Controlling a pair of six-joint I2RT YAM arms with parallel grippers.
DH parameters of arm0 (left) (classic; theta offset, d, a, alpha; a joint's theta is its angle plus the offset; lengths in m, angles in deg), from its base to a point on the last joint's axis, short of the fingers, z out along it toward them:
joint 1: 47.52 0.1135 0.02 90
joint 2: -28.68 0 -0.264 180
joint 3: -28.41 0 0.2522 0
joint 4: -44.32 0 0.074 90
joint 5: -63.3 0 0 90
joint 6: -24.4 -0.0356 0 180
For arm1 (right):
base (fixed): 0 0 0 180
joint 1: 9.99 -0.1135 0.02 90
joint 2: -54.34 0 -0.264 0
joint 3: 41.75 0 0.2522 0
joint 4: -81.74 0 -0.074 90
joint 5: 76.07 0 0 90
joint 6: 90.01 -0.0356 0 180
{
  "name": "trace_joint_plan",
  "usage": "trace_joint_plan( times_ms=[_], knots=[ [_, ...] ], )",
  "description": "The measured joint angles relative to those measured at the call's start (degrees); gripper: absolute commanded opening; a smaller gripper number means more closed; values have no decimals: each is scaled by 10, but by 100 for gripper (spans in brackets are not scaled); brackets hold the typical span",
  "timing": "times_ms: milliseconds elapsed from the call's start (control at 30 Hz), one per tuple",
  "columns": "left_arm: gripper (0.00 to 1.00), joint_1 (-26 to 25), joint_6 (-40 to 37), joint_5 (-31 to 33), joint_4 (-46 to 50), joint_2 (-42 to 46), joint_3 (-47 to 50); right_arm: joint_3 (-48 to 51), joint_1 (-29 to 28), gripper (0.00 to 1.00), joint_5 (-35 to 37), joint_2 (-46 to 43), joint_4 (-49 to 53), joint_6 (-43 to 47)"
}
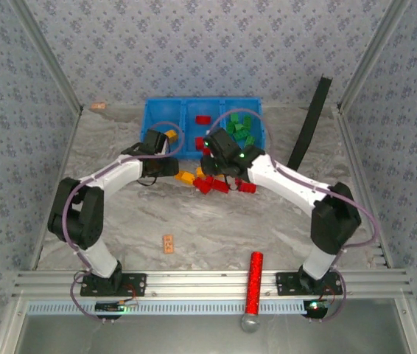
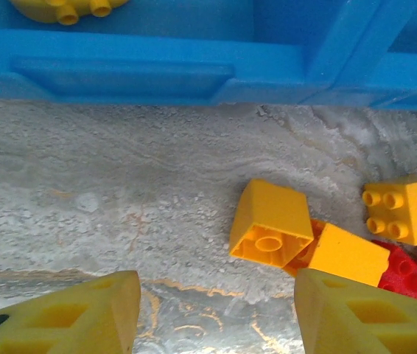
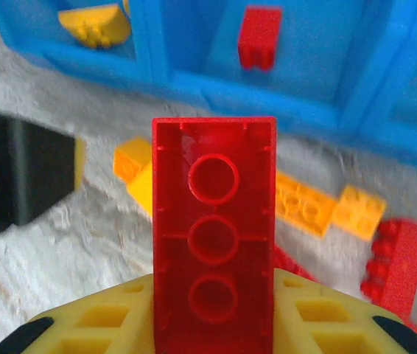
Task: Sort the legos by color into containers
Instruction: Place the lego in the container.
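A long red lego (image 3: 214,221) stood pinched tight between the yellow fingers (image 3: 127,306) of the right gripper (image 3: 214,313). It was up off the table (image 2: 120,192), at 6 o'clock from the three joined blue bins (image 1: 157,118). The right wrist view showed its hollow underside with three round rings in a row, and the top view was too far off to tell that. The left wrist view showed three yellow legos (image 2: 271,221) lying close together on the table. It also showed the left gripper (image 2: 216,317) with its jaws apart and nothing between them. From the top, the pile of legos (image 1: 219,184) lay just beside the bins' near wall. One yellow brick (image 1: 170,135) sat in the left bin and two red bricks (image 1: 203,119) in the middle bin. A heap of green bricks (image 1: 239,129) sat in the right bin, too bunched to count. Both arms were bent at the elbow and reached in toward the pile, the left gripper at 9 o'clock from it and the right at 12.
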Motion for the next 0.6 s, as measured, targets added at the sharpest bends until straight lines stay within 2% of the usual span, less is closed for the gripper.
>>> trace_joint_plan(
  times_ms=[233,400,600],
  knots=[
    [58,0,33,-19,-19,-23,2,-123,42,34,-6,120,7,69],
    [58,0,42,-29,-26,-39,2,-174,71,34,-14,172,7,93],
    [58,0,46,-38,-26,-70,2,-232,78,40,-30,224,7,102]
  ],
)
